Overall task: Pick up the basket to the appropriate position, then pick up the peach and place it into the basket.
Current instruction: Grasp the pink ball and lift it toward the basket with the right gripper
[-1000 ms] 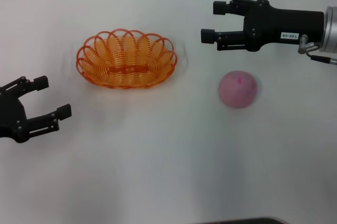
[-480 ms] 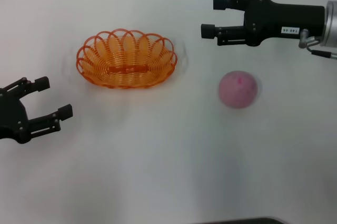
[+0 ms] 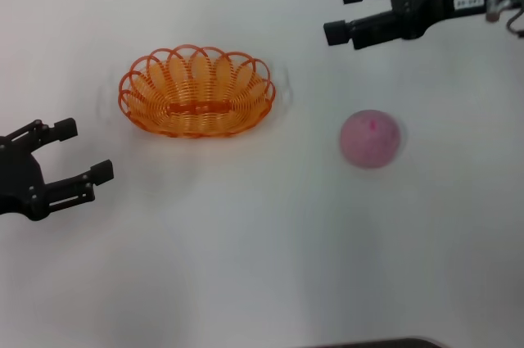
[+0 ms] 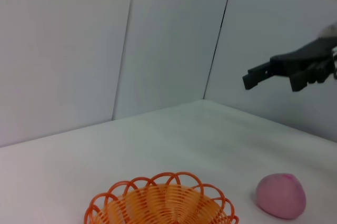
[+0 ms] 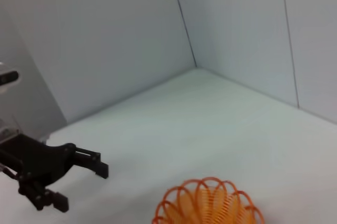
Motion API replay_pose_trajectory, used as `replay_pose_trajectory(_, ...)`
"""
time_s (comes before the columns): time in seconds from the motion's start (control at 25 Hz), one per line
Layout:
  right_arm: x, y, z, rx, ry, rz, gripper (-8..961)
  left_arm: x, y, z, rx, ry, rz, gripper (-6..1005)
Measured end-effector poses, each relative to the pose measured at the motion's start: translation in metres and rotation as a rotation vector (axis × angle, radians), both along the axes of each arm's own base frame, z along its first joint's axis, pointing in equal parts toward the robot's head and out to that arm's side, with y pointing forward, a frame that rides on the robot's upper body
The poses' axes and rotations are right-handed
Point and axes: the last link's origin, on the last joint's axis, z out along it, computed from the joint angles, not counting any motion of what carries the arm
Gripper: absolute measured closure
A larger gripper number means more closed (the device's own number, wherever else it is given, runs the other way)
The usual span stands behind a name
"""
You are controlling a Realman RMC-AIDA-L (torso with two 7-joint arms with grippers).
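Observation:
The orange wire basket sits empty on the white table, left of centre in the head view; it also shows in the left wrist view and the right wrist view. The pale pink peach rests on the table to the basket's right, apart from it, and appears again. My right gripper hovers open high at the back right, beyond the peach, holding nothing. My left gripper stays open near the left edge, in front of the basket's left end, empty.
Grey wall panels rise behind the white table. Nothing else stands on the tabletop.
My right gripper has lifted and drawn back toward the upper right, away from the peach. Basket, peach and left arm have not moved.

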Motion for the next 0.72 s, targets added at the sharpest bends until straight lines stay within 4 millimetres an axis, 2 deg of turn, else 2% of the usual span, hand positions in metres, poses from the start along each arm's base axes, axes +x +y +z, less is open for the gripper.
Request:
replay_pose_trajectory(0.16,-0.017,0.005,0.020,-0.001,-0.048,-0.006,19,0.000,0.000,-0.001,-0.001,-0.002,0.000,111)
replay_pose_trajectory(0.28,-0.025,0.005,0.025,-0.005,-0.062,0.016,19,0.000,0.000,-0.002,-0.005,-0.008,0.003,111)
replay_pose_trajectory(0.72,-0.035,0.012,0.016,-0.077,-0.209,-0.017,20,0.001,0.000,-0.004,-0.009,-0.016,0.004,111)
